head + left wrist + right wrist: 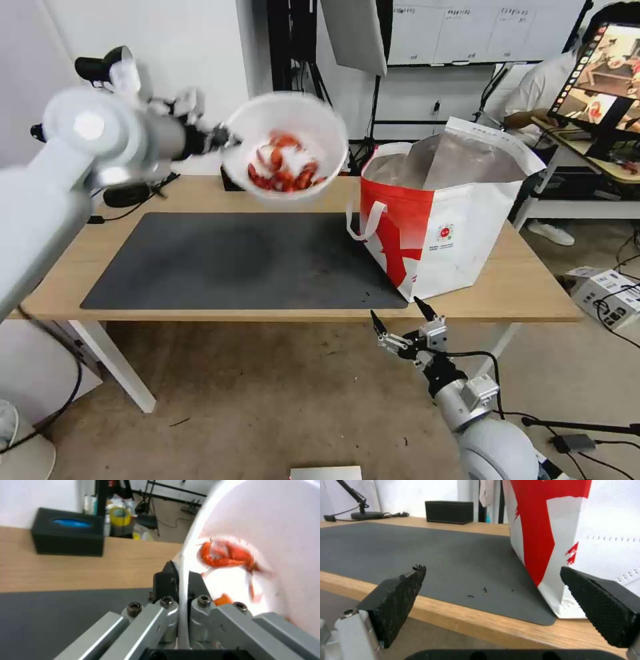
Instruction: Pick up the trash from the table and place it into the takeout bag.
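My left gripper point(223, 139) is shut on the rim of a white round bowl point(287, 147) of red crayfish shells, the trash, holding it tilted in the air above the back of the table point(527, 280), left of the takeout bag point(440, 220). The left wrist view shows its fingers point(166, 585) clamping the bowl rim point(190, 545), with shells point(226, 556) inside. The red-and-white takeout bag stands open on the table's right side, foil lining showing. My right gripper point(400, 320) hangs open just in front of the table's front edge, near the bag's corner point(560, 605).
A dark grey mat point(240, 260) covers the tabletop's middle. A black rectangular box point(68, 536) sits at the back edge, and a desk lamp base point(366, 515) with cable at the far left. A cluttered desk with a monitor point(607, 73) stands to the right.
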Available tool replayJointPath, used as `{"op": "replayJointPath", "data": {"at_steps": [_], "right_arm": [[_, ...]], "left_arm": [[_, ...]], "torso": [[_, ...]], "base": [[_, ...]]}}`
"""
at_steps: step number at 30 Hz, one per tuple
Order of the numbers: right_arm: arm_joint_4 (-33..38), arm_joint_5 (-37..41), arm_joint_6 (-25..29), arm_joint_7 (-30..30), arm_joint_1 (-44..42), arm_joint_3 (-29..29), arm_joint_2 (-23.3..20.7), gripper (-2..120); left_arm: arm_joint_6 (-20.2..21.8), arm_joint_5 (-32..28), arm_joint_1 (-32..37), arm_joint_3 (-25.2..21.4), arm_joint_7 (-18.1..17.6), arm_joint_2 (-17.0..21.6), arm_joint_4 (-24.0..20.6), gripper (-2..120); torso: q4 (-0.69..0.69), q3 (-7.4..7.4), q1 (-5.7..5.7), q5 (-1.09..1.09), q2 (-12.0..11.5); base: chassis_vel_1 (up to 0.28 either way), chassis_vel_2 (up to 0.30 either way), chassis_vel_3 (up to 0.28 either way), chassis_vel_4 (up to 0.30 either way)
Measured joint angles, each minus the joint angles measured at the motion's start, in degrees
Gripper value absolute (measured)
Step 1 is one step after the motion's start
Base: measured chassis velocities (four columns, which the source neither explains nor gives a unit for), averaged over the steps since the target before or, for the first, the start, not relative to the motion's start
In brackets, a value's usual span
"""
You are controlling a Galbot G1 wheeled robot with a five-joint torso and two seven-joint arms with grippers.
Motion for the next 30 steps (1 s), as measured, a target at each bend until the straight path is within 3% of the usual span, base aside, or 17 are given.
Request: {"op": "replayJointPath", "data": {"at_steps": [4,6,15,19,26,30], "right_arm": [[0.0,0.0,0.0,0.0,0.0,0.0,0.0,100],[0.0,0.0,0.0,0.0,0.0,0.0,0.0,100],[0.0,0.0,0.0,0.0,0.0,0.0,0.0,100],[0.0,0.0,0.0,0.0,0.0,0.0,0.0,100],[0.0,0.0,0.0,0.0,0.0,0.0,0.0,100],[0.0,0.0,0.0,0.0,0.0,0.0,0.0,100]], "left_arm": [[0.0,0.0,-2.6,2.0,-0.7,-3.2,1.7,0],[-0.4,0.3,-5.0,4.1,-1.1,-7.4,4.1,0],[-1.2,0.9,-7.9,7.3,-1.5,-14.2,8.4,0],[-2.0,2.4,-9.4,8.1,-2.5,-19.1,11.2,0],[-4.8,9.0,-10.9,8.9,-4.4,-29.0,18.1,0],[-6.1,11.9,-11.0,9.8,-4.8,-31.4,20.2,0]], "torso": [[0.01,0.0,0.0,-0.02,0.0],[0.0,0.0,0.0,-0.01,0.0],[0.02,0.0,0.0,-0.02,0.0],[0.02,0.0,0.0,-0.01,0.0],[0.01,0.0,0.01,-0.01,0.0],[0.01,0.0,0.0,0.0,0.0]], "base": [[0.0,0.0,0.0,0.0],[0.0,0.0,0.0,0.0],[0.0,0.0,0.0,0.0],[0.0,0.0,0.0,0.0],[0.0,0.0,0.0,0.0],[0.0,0.0,0.0,0.0]]}}
